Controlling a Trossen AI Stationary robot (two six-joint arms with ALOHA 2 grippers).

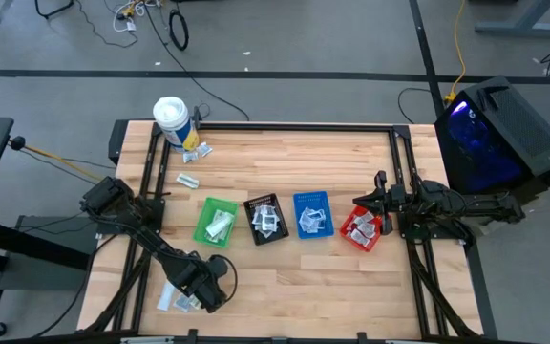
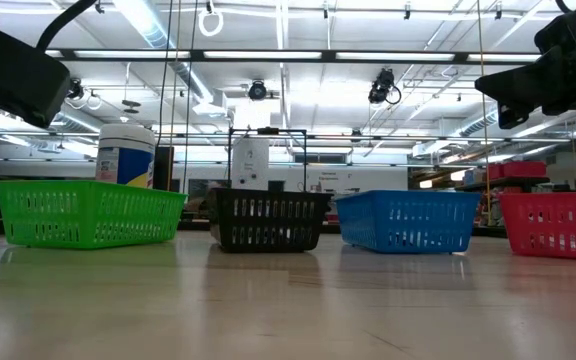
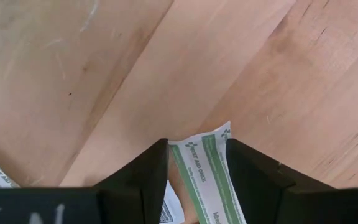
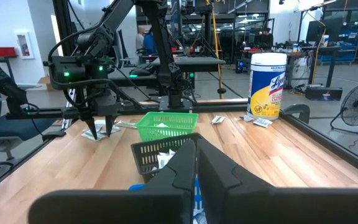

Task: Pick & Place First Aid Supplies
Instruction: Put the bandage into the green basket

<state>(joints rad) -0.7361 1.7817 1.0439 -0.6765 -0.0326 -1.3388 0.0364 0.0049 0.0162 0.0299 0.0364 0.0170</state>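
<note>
From above, we see the left gripper (image 1: 191, 298) down at the near left corner of the tabletop (image 1: 285, 277), right over a few pale packets (image 1: 173, 298) lying there. The right gripper (image 1: 378, 199) waits at the right side, over the red bin (image 1: 361, 229). Four bins sit in a row across the middle, green (image 1: 216, 221), black (image 1: 265, 218), blue (image 1: 311, 214) and red, each with sachets inside. A white tub (image 1: 173, 122) stands at the far left corner, with more sachets (image 1: 195, 151) loose just beside it. At table height, we see the four bins side by side and the tub behind the green one (image 2: 86, 212); only the right gripper's fingers show here. In the left wrist view, we see the gripper's fingers (image 3: 145, 180) partly apart, one on each side of a green-printed packet (image 3: 207, 174) lying flat on the wood; we cannot tell whether they touch it. In the right wrist view, we see that arm's fingers (image 4: 194, 165) pressed together with nothing between them, and across the tabletop the left gripper (image 4: 100, 129) with its tips at the packets.
</note>
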